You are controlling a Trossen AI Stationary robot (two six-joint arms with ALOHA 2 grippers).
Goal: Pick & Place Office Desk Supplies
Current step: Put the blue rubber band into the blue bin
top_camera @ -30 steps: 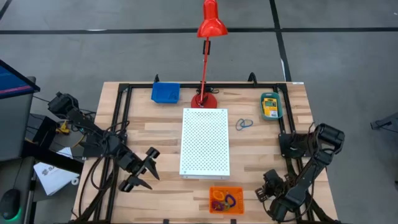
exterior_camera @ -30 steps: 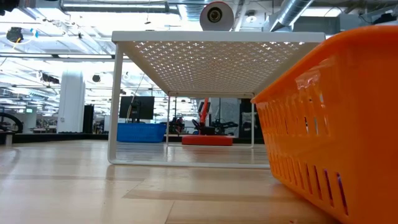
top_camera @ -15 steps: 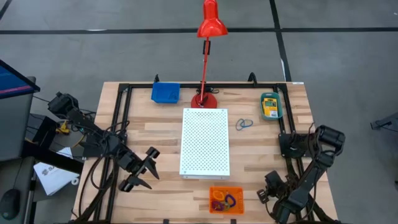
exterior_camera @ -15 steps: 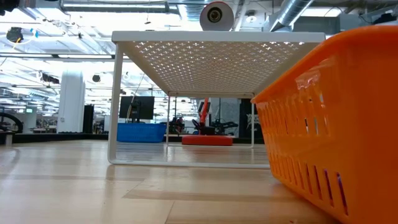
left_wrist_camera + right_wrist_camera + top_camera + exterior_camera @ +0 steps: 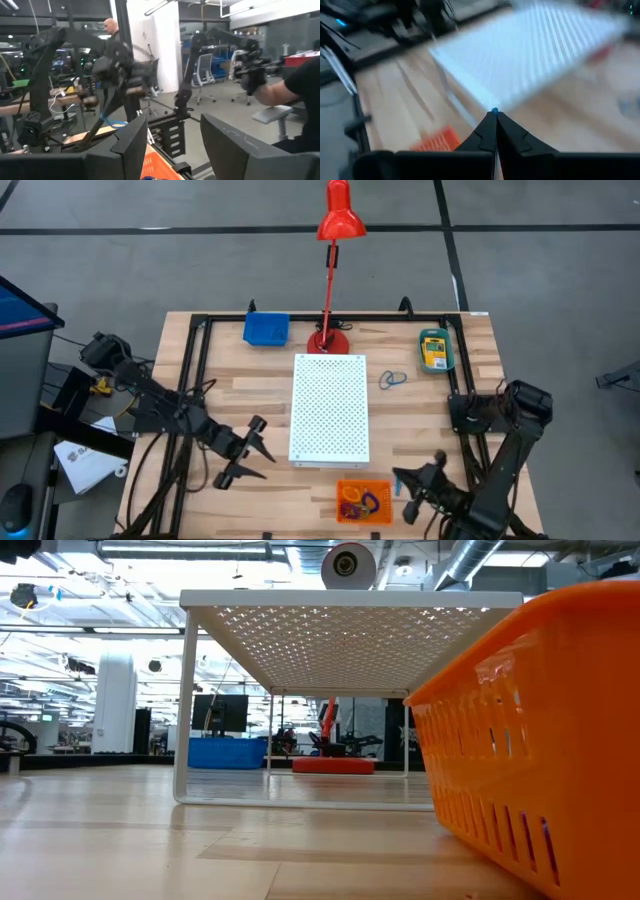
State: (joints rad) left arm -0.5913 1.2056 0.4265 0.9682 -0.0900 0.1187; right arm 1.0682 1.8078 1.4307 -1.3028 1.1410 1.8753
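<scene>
In the high view an orange tray [image 5: 364, 501] with purple and orange loops sits at the table's near edge. A blue tray [image 5: 266, 329] stands at the far left. A teal tray [image 5: 434, 350] at the far right holds a yellow-and-green crayon box. A blue loop [image 5: 392, 380] lies flat on the wood to the right of the white board. My left gripper [image 5: 262, 458] is open, to the left of the board's near corner. My right gripper [image 5: 402, 483] hovers just right of the orange tray; its wrist view shows the fingers [image 5: 495, 116] shut on a thin blue item.
The white perforated board [image 5: 330, 408] stands on legs mid-table, like a low shelf [image 5: 350, 600]. The red desk lamp [image 5: 328, 338] rises behind it. A black frame rail runs round the table. Bare wood lies left of the board. A person shows in the left wrist view.
My left gripper has moved toward the table's right, closer to the board's near corner, staying open. My right gripper has swung toward the table's left and now stands beside the orange tray. The trays, the loop and the board have not moved.
</scene>
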